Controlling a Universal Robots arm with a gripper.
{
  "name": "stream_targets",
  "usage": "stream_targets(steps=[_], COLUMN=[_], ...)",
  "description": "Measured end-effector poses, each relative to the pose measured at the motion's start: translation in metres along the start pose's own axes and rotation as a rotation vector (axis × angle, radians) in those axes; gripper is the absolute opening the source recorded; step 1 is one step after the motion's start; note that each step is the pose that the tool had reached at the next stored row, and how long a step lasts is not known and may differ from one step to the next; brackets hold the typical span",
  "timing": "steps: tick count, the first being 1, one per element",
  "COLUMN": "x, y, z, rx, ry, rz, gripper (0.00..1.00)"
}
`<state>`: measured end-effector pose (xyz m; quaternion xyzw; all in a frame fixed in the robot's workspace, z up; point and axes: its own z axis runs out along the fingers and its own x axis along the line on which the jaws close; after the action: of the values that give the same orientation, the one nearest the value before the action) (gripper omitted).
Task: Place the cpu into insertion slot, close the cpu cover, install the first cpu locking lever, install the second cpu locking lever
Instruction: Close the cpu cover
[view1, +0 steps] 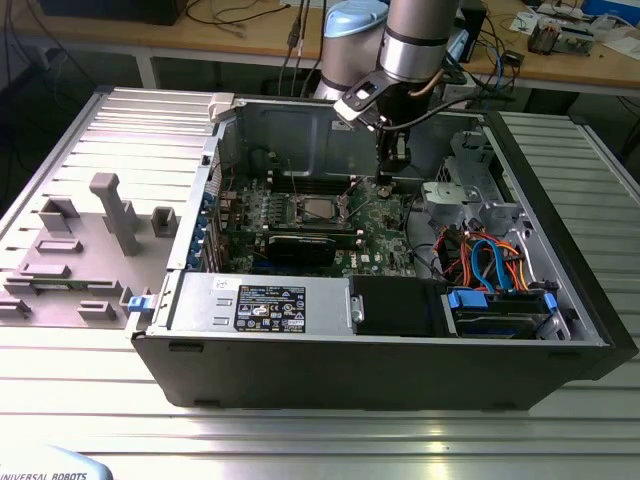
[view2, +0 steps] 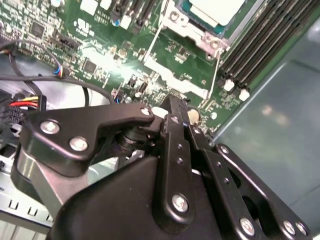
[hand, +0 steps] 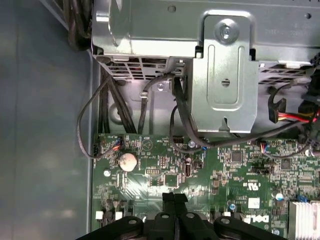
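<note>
Fingers pressed together, empty, over motherboard; I see cpu in insertion slot, cut off in second wrist view.

The exterior view looks down from high off one long side of the open computer case, taking in all of it; both wrist views ride close over the green circuit board behind the gripper; the second wrist view faces the insertion slot, the first wrist view the metal drive bracket; all three share that board.
</note>
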<state>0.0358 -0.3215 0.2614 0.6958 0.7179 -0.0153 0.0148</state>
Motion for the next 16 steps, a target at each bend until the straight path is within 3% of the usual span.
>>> stream_targets(steps=[5, 16], x=[-0.0046, -0.0046], y=[0.0013, -0.0016], z=[0.0097, 0.0113], rx=[-0.0003, -0.0002], ry=[0.0019, 0.0037], rz=[-0.006, -0.006], gripper=[0.11, 0.11])
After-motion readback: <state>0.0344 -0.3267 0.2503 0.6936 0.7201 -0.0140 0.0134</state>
